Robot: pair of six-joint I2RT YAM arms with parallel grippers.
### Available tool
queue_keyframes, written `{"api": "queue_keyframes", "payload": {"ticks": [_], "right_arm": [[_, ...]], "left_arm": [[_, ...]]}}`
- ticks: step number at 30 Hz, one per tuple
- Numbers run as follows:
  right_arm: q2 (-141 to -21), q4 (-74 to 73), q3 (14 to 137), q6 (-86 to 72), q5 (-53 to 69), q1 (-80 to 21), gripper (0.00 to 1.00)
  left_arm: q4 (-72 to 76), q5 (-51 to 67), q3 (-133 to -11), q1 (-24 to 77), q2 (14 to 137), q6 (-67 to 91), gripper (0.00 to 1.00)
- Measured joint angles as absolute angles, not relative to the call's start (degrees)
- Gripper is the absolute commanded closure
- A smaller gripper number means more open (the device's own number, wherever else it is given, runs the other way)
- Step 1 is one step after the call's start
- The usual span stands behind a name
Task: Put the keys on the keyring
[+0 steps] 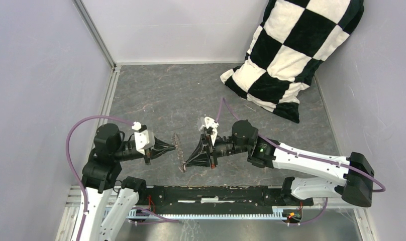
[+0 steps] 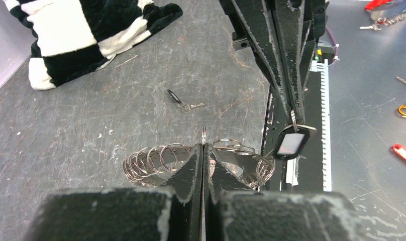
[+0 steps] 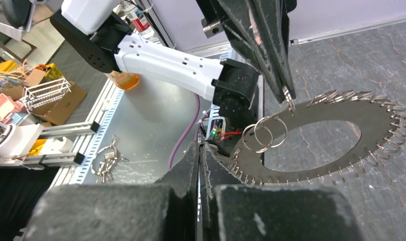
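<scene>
The keyring (image 1: 180,150) is a flat metal ring with a hollow centre, its rim hung with many small split rings. It is held up edge-on between my two grippers. My left gripper (image 1: 175,145) is shut on its rim (image 2: 150,160). In the right wrist view the ring (image 3: 372,120) hangs from the left gripper's tip (image 3: 287,93). My right gripper (image 1: 187,161) is shut, and a black-headed key (image 2: 291,141) dangles from its tip (image 2: 294,113), right beside the ring's edge. A second small black-headed key (image 2: 183,103) lies on the table beyond the ring.
A black-and-white checkered pillow (image 1: 291,55) leans at the back right. Grey walls close in the table's left, back and right. A black rail (image 1: 216,193) runs along the near edge. Loose key bunches (image 3: 106,160) and a red tag (image 2: 404,153) lie off the table.
</scene>
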State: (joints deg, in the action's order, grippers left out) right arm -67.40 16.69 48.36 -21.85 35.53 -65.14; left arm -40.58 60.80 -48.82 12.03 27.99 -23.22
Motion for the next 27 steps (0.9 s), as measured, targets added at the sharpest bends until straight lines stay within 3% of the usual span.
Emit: {"api": "queue_keyframes", "payload": {"ticks": [12,27], "right_arm": [[-70.17,15.81,54.70,-25.80,35.55,-65.14,1.00],[-73.14,9.65,55.83,-26.39,32.86,-64.90,1.00]], "left_arm": [[-41.93,68.05,-48.69,12.03,24.12,-29.04,0.98],[-41.98,69.17,-48.69,12.03,24.12,-29.61,0.98]]}}
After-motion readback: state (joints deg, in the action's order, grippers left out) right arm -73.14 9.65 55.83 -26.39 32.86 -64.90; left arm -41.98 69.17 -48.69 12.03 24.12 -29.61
